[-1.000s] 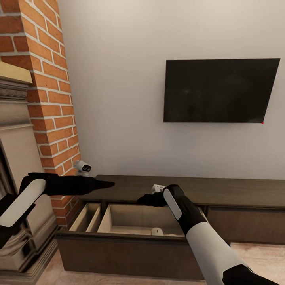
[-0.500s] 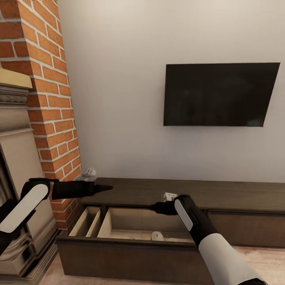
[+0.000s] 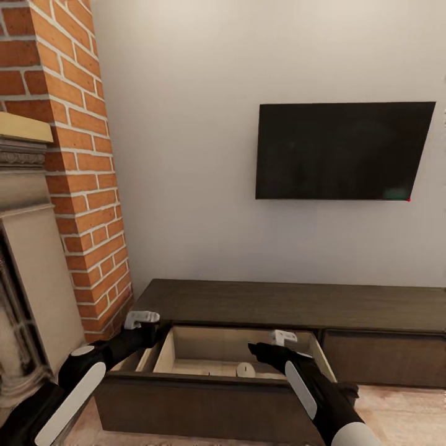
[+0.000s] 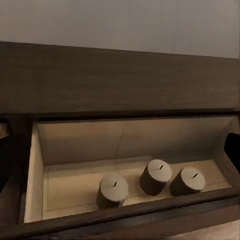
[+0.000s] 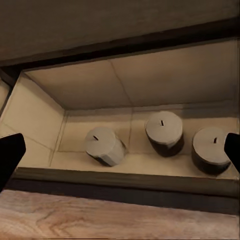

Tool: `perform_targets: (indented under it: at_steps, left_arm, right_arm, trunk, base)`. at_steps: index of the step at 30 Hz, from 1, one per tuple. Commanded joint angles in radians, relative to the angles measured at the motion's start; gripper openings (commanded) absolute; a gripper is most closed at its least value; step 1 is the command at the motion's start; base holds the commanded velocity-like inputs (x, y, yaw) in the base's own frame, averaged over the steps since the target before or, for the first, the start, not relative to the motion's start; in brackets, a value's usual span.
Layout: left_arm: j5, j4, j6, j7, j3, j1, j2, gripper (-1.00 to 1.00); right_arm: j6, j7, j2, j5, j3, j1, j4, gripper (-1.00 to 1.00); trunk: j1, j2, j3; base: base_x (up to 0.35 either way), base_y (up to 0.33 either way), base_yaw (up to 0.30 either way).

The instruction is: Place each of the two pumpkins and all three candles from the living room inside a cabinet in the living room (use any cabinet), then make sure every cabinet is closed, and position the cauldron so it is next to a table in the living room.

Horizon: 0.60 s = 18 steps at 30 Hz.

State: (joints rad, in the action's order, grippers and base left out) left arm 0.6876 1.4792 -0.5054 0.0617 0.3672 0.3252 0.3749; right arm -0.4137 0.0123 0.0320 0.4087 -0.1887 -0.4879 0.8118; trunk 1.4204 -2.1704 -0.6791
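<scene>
The long dark brown cabinet (image 3: 279, 303) stands against the wall with one drawer (image 3: 204, 396) pulled out, its pale wood inside showing. Three grey-beige candles (image 4: 112, 190) (image 4: 156, 176) (image 4: 187, 180) stand in a row near the drawer's front; they are the three candles (image 5: 104, 145) (image 5: 164, 131) (image 5: 212, 148) in the right wrist view. One candle (image 3: 246, 370) peeks over the drawer front. My left gripper (image 3: 155, 333) hovers at the drawer's left end, open and empty. My right gripper (image 3: 254, 349) hangs over the drawer, open, its fingertips (image 5: 10, 155) wide apart. The pumpkins, cauldron and table are out of view.
A brick chimney (image 3: 68, 155) and a stone fireplace (image 3: 31, 297) rise at the left, close to my left arm. A black TV (image 3: 344, 150) hangs on the wall above the cabinet. A closed drawer front (image 3: 384, 359) lies to the right, with wooden floor (image 3: 402, 409) below.
Both arms have come down: the left gripper dropped from above the cabinet top to the drawer's left end, the right sank lower over the drawer. The head view shifted slightly.
</scene>
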Motion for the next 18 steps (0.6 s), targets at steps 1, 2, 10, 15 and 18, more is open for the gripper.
perform_targets:
  at_steps: [1, 2, 10, 15, 18]
  left_arm:
    - [-0.018, -0.018, 0.027, 0.010, 0.003, -0.012, -0.010, 1.00]
    - [-0.024, -0.022, 0.037, 0.011, 0.004, -0.016, -0.013, 1.00]
    - [-0.044, -0.037, 0.114, 0.013, 0.005, -0.038, -0.025, 1.00]
    - [-0.046, -0.039, 0.121, 0.012, 0.006, -0.042, -0.026, 1.00]
    - [-0.047, -0.040, 0.125, 0.011, 0.006, -0.043, -0.026, 1.00]
  right_arm:
    - [0.014, 0.001, -0.008, 0.004, -0.001, 0.013, 0.001, 1.00]
    - [0.017, 0.001, -0.010, 0.004, -0.001, 0.016, 0.001, 1.00]
    - [0.030, 0.000, -0.019, 0.004, -0.001, 0.028, 0.001, 1.00]
    - [0.031, 0.000, -0.020, 0.004, -0.001, 0.029, 0.000, 1.00]
    - [0.032, 0.000, -0.020, 0.004, -0.001, 0.033, 0.000, 1.00]
  trunk:
    - [-0.001, -0.001, -0.001]
    - [-0.001, -0.001, -0.001]
    - [-0.001, -0.001, -0.001]
    - [-0.001, -0.001, -0.001]
    - [-0.001, -0.001, -0.001]
  base:
    - [-0.271, 0.000, 0.000]
    - [-0.286, 0.000, 0.000]
    - [-0.317, 0.000, 0.000]
    - [-0.275, 0.000, 0.000]
    - [-0.259, 0.000, 0.000]
